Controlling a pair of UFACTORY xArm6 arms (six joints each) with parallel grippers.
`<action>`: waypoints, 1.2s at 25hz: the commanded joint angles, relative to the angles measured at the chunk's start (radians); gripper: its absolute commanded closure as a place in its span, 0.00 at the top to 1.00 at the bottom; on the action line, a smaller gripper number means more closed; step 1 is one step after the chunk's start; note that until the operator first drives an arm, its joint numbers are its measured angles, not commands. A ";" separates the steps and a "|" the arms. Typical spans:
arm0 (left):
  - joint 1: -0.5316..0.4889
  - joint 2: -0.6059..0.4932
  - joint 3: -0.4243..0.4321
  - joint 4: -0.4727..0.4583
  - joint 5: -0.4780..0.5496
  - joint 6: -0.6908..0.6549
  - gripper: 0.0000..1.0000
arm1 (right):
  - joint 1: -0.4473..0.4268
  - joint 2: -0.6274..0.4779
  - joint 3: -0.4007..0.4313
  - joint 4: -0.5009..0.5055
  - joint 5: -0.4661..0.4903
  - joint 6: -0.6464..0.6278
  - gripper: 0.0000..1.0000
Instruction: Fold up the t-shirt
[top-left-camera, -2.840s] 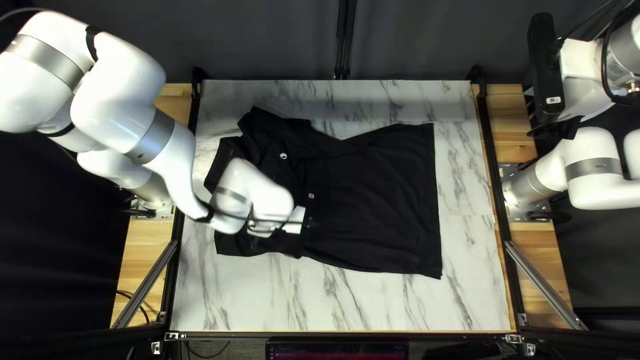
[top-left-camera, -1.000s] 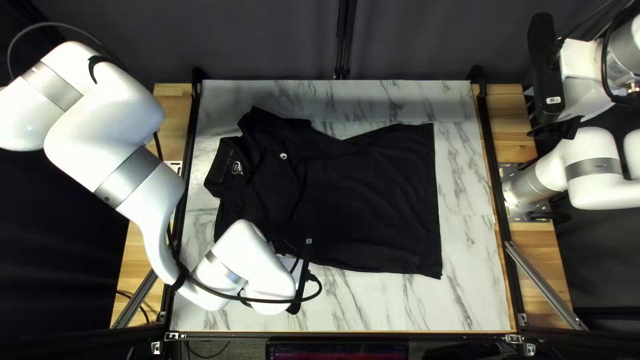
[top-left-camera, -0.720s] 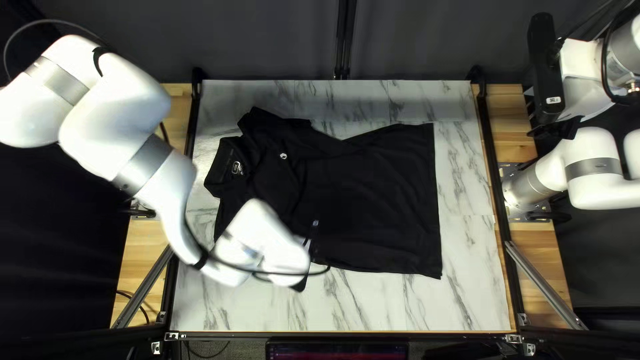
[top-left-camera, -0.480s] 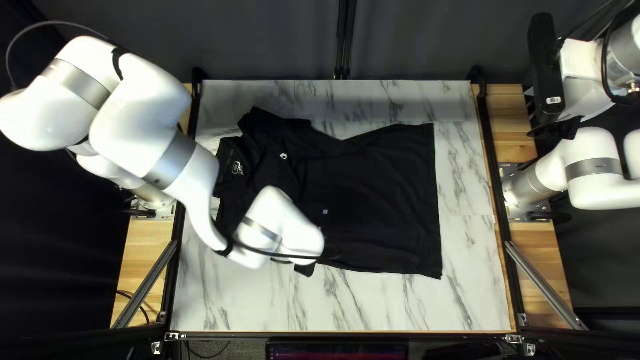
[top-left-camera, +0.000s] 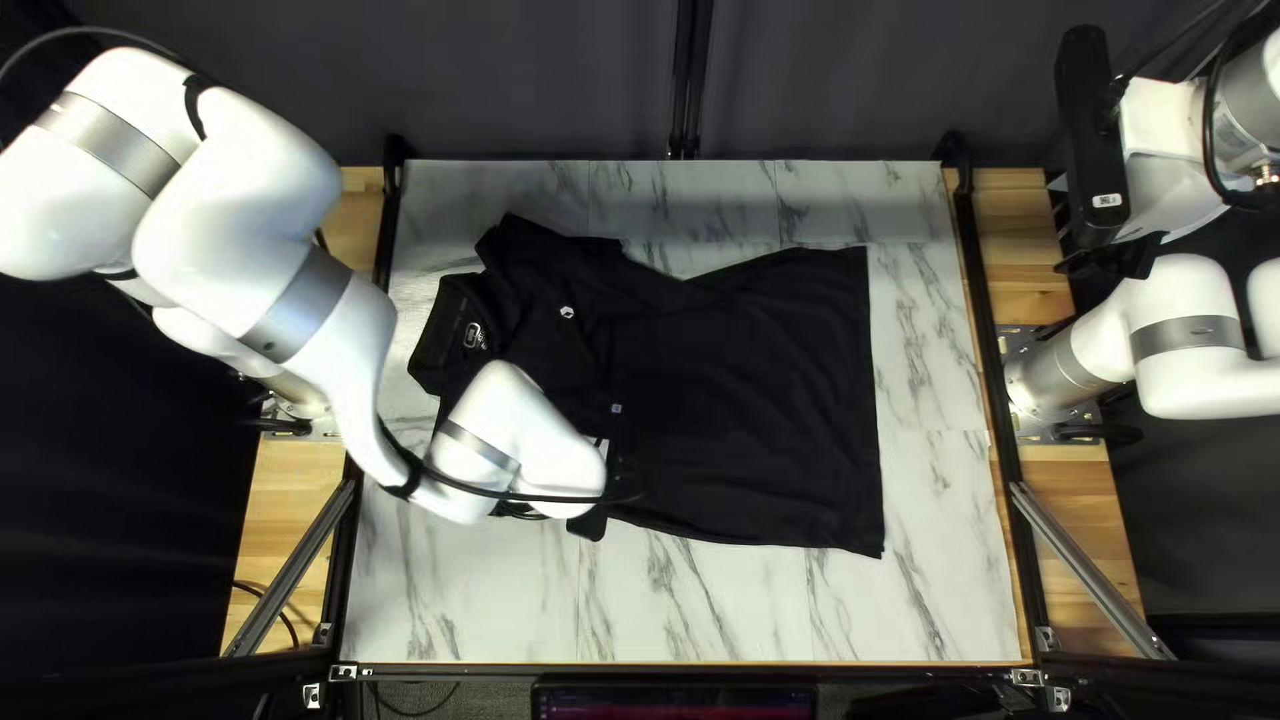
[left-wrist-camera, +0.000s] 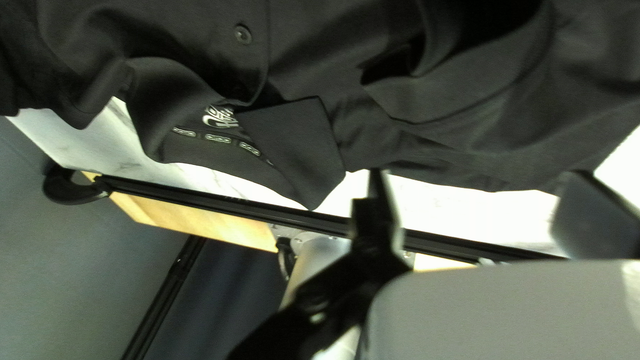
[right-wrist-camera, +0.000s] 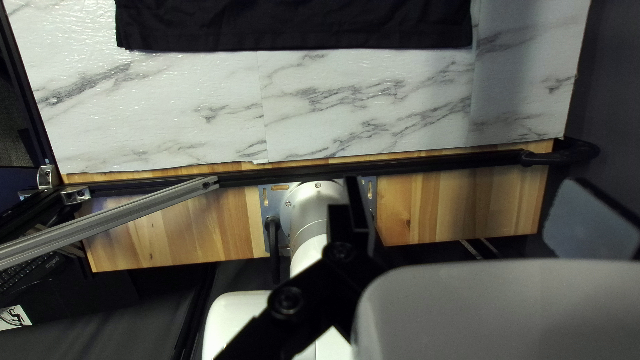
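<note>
Two open tools, left [left-wrist-camera: 479,177] and right [right-wrist-camera: 463,181]; shirt [top-left-camera: 747,400] spread mid-table [top-left-camera: 800,607], collar [top-left-camera: 451,334] toward the left edge. Pinch its near side low, seemingly under the left arm [top-left-camera: 287,300], then fold inward slowly.

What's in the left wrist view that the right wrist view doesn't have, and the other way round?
Only the left wrist view: a collar with white print inside its neck, and a round button.
Only the right wrist view: the long bottom hem, a silver metal strut and part of a keyboard.
Both: the black polo shirt, marble-patterned tabletop, black rail and wooden boards.
</note>
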 commanded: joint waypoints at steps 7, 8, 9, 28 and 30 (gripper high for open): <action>0.092 0.000 0.077 -0.082 -0.253 0.293 1.00 | 0.000 0.000 0.000 0.000 0.000 0.000 1.00; 0.101 0.002 0.080 -0.089 -0.264 0.316 1.00 | 0.000 0.000 0.000 0.000 0.000 0.000 1.00; 0.107 0.003 0.082 -0.093 -0.270 0.328 1.00 | 0.000 0.000 0.000 0.000 0.000 0.000 1.00; 0.218 0.049 0.106 -0.160 -0.410 0.029 0.88 | 0.000 0.000 0.000 0.000 0.000 0.000 1.00; 0.238 0.040 0.126 -0.157 -0.418 0.014 0.04 | 0.000 0.000 0.000 0.000 0.000 0.000 1.00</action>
